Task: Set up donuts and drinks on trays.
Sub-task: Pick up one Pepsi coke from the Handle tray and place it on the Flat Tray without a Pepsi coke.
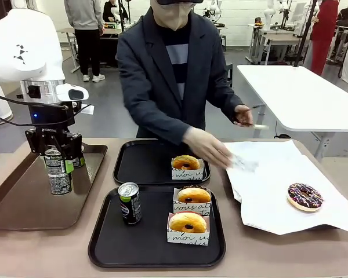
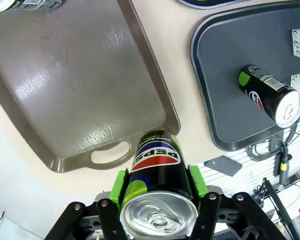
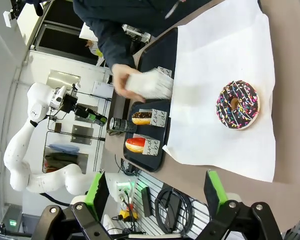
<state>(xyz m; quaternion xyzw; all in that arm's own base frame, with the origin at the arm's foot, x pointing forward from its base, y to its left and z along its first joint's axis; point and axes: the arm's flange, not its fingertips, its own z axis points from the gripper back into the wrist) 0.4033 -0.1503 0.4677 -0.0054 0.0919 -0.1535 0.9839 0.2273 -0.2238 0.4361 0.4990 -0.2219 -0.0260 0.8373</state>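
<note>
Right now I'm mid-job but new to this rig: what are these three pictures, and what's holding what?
The front picture looks across the table at a person. The other two come from cameras on each arm's wrist. The left gripper is shut on a Pepsi can, lifted above the brown tray. The right gripper is open and holds nothing. The near black tray carries another can and two boxed donuts; the far black tray carries one. A chocolate sprinkled donut lies on white paper. The person's hand holds a paper holder.
</note>
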